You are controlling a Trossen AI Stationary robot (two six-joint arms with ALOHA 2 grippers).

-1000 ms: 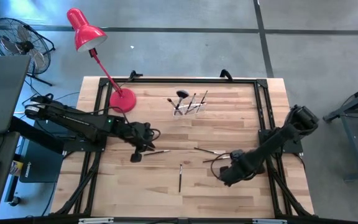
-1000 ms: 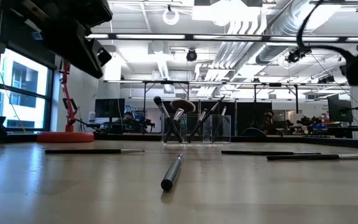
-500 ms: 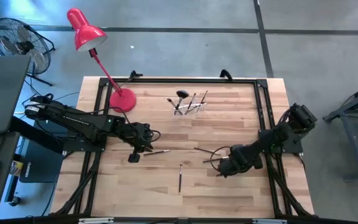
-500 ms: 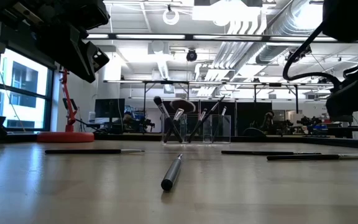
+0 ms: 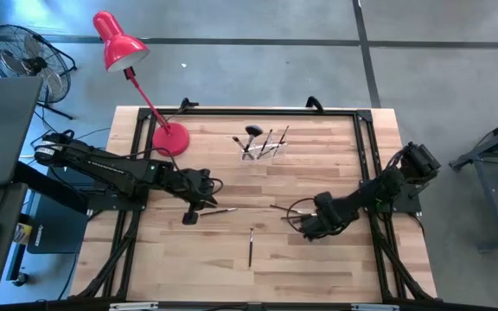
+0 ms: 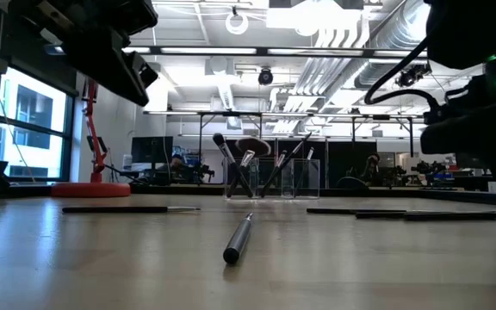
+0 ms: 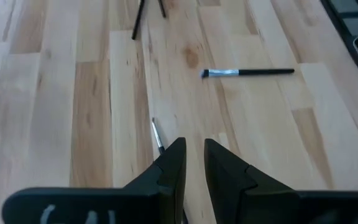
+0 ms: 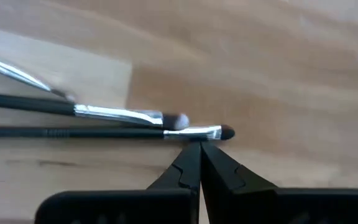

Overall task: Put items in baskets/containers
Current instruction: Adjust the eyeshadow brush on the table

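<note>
The right pincer [image 5: 299, 226] has slid inward to two loose brushes [image 8: 104, 123] on the surface — fingers together, unopened. Left pincer [image 7: 194, 155], slightly apart, hovers over another brush [image 7: 158, 135]. Next: open the right pincer and let go of the brush it holds, beside the others.

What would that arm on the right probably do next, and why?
Probably open its fingers and let go of the brush. The right tool is shut, its tips right at the head end of two thin brushes side by side, holding one of them. The clear holder already has several brushes, but this looks like a brush being laid down by the others on the table.
</note>
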